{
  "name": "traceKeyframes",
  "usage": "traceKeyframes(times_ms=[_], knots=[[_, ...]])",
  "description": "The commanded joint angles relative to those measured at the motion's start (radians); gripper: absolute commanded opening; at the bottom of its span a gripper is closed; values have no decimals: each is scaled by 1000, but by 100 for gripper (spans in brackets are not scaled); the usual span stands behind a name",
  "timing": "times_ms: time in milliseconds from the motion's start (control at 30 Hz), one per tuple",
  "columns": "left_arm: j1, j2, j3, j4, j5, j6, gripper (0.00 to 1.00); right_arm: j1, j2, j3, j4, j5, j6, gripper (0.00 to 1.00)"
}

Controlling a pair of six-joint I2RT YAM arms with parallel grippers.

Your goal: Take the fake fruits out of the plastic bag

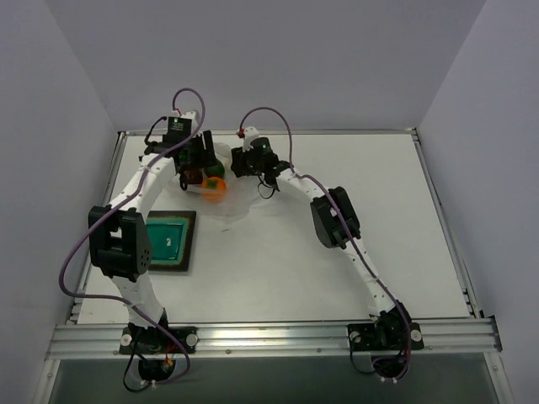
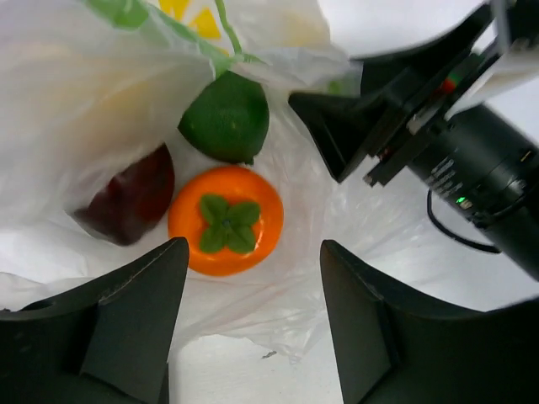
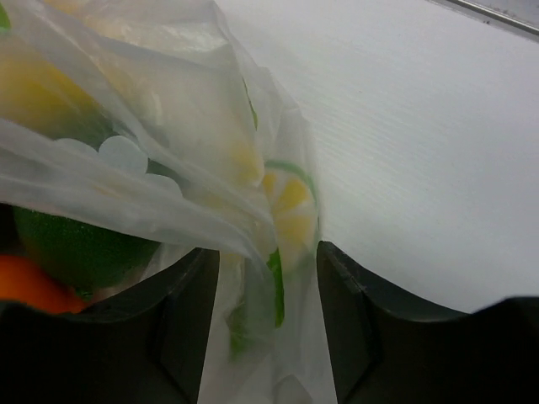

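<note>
Fingers [image 2: 135, 311] of left gripper [image 2: 253, 248] apart, well above orange fruit [image 2: 226, 220] at mouth of plastic bag [image 2: 76, 101]; no grip. Same at right gripper [image 3: 263, 252]: fingers apart, bag fold loose between. Deeper inside bag: green fruit [image 2: 224, 116], dark red fruit [image 2: 130, 198]. Judged: nothing out yet, whole unloading left.

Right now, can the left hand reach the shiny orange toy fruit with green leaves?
Probably yes: the left hand is open above the orange toy fruit, which the whitish plastic bag leaves uncovered.
</note>
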Motion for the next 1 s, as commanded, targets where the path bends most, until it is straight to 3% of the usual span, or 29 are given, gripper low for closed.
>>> traceKeyframes(times_ms=[0, 67, 267, 567, 767, 967], knots=[[58, -56, 92, -42, 11, -28, 62, -29, -125, -29, 14, -21, 12, 50], [72, -25, 118, -74, 8, -25, 61, -28, -159, -53, 12, -27, 20, 59], [127, 41, 171, -21, 6, -18, 57, -26, -298, -159, 40, -36, 52, 71], [176, 171, 249, 50, -5, -10, 56, -12, -519, -426, 110, -47, 101, 77], [176, 165, 194, 126, 58, -54, 61, 66, -644, -596, 150, -4, 139, 78], [161, 18, 71, 128, 77, -73, 78, 126, -690, -733, 183, 160, 205, 77]])
